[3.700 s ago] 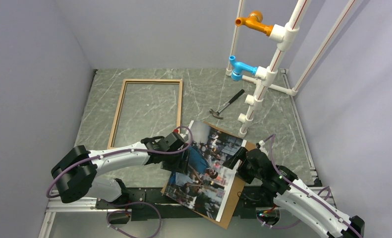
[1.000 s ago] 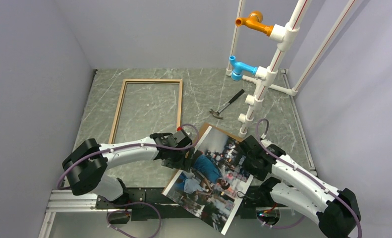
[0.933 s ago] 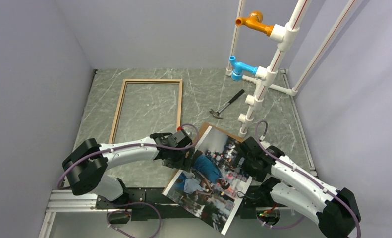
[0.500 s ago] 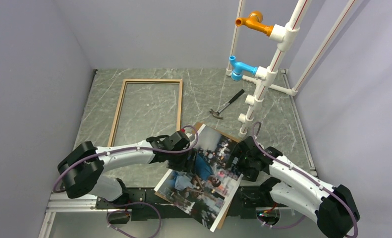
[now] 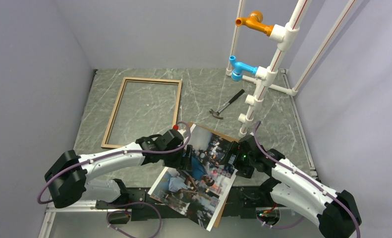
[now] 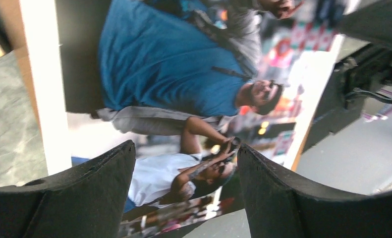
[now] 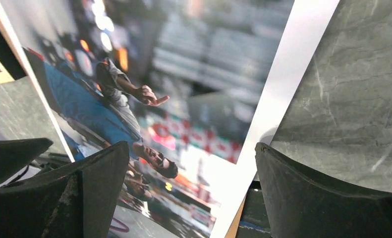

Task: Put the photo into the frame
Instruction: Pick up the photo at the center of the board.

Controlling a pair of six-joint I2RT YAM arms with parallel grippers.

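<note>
Left gripper (image 6: pixel 185 148): jaws spread, nothing pinched; it hovers over the left long edge of the photo (image 5: pixel 184 196), whose printed picture shows between the fingers. Right gripper (image 7: pixel 191 146): jaws fully apart, also empty, over the opposite long edge where print meets table (image 5: pixel 203 94). The photo lies picture-up and askew at the near middle, on the brown backing board (image 5: pixel 217 133), its near end hanging out past the table edge over the arm bases. The frame (image 5: pixel 114 113) lies flat at far left, brown side up, almost touching the photo. I judge the step in hand to be taking hold of the print from 2 sides. To do it well I would slip 1 finger per gripper under the paper only, not the board, close gently, lift both ends level to avoid creasing, then square the long edges to the rails.
</note>
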